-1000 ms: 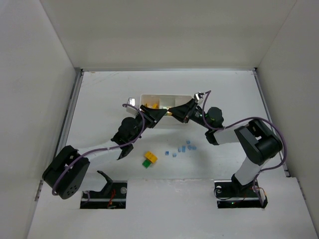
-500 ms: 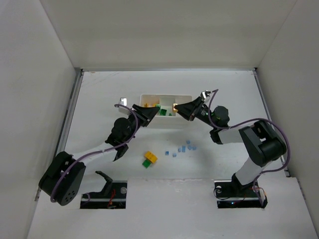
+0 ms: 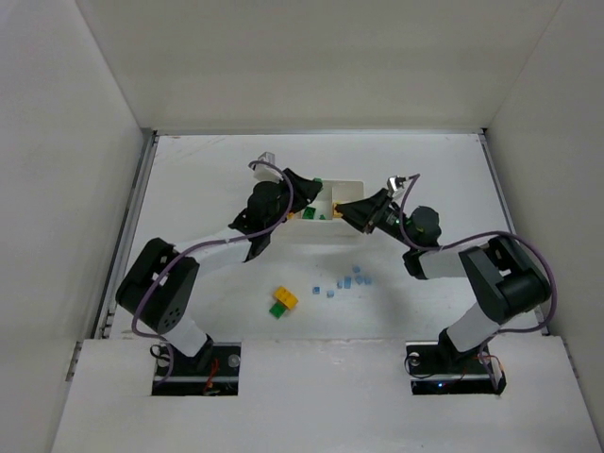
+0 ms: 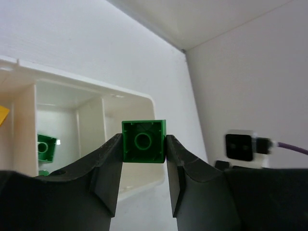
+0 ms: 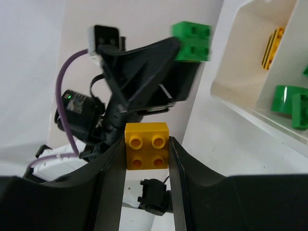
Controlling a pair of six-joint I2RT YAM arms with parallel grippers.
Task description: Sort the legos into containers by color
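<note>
The left jaws squeeze a green brick (image 4: 144,142) close above the white tray (image 4: 130,96) and the right jaws squeeze a yellow brick (image 5: 147,145) near it; both look light, hard and slippery, best held by their flat sides.

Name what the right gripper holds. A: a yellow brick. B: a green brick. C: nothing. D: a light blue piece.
A: the right wrist view shows a yellow brick clamped between the jaws of the right gripper; the green brick is in the left gripper.
</note>
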